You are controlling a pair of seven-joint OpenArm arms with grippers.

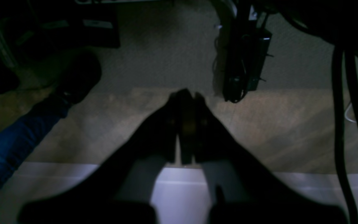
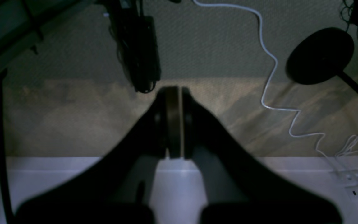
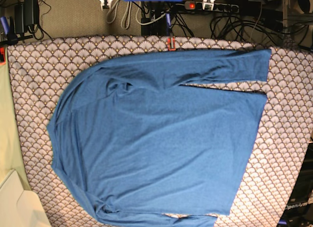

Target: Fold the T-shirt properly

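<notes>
The T-shirt (image 3: 156, 139), plain medium blue with long sleeves, lies spread flat on the scallop-patterned cloth (image 3: 34, 65) in the base view. One sleeve (image 3: 220, 65) stretches along the far edge toward the right, and the hem faces right. The tips of both arms appear at the top edge of the base view. In the left wrist view my left gripper (image 1: 185, 93) is shut with nothing between its fingers, hanging over the floor beyond a white edge (image 1: 57, 169). My right gripper (image 2: 175, 90) is likewise shut and empty over the floor.
A black power brick (image 1: 244, 62) and thick cables (image 1: 340, 124) hang nearby. Wrinkled blue fabric (image 1: 8, 146) ends at a dark shoe-like shape (image 1: 79, 77). A white cord (image 2: 272, 77) and a round black base (image 2: 320, 56) lie on the floor. A cream box (image 3: 14, 202) stands at the table's near left.
</notes>
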